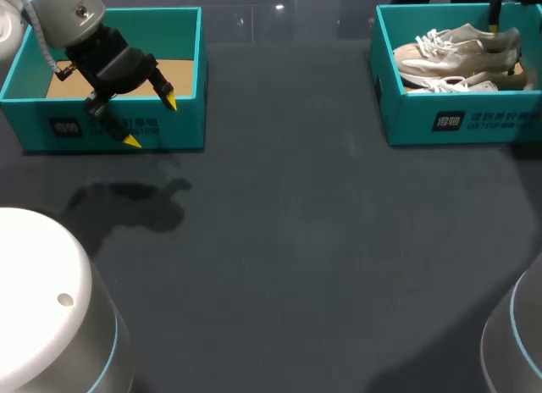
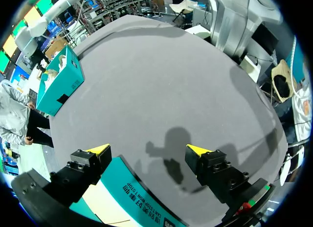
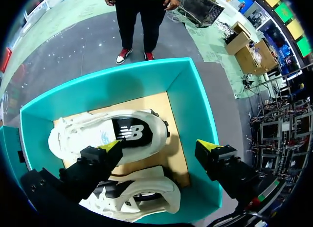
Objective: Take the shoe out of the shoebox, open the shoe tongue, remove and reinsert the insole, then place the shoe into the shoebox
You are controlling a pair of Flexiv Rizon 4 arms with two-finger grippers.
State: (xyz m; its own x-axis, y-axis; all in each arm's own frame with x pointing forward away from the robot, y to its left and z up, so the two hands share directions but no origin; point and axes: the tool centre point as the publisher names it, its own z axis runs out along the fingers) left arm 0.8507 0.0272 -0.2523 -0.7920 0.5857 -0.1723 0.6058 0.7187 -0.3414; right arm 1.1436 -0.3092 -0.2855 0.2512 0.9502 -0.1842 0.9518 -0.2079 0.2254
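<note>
Where things lie: While both sneakers rest inside the right shoebox (image 1: 457, 118) at about 2 o'clock on the dark surface (image 1: 288, 240), a second shoebox (image 1: 110, 126) at 10 o'clock shows only its brown cardboard floor.
Shoes: the upper sneaker (image 3: 110, 136) lies on its side with its logo toward the camera; the lower sneaker (image 3: 134, 197) lies alongside it, nearer the box's front wall.
Right end effector (image 3: 159, 153): spread wide, holding nothing — it hangs above the box with one finger over the upper sneaker.
Left end effector (image 1: 151, 119): spread wide, holding nothing, poised over the front wall of the left shoebox.
Step in hand: the scene fits two stages — a shoe about to be lifted out, or a shoe just set back in; the pictures do not settle which.
Next move: none can fairly be named, as each stage would ask for a different one.
</note>
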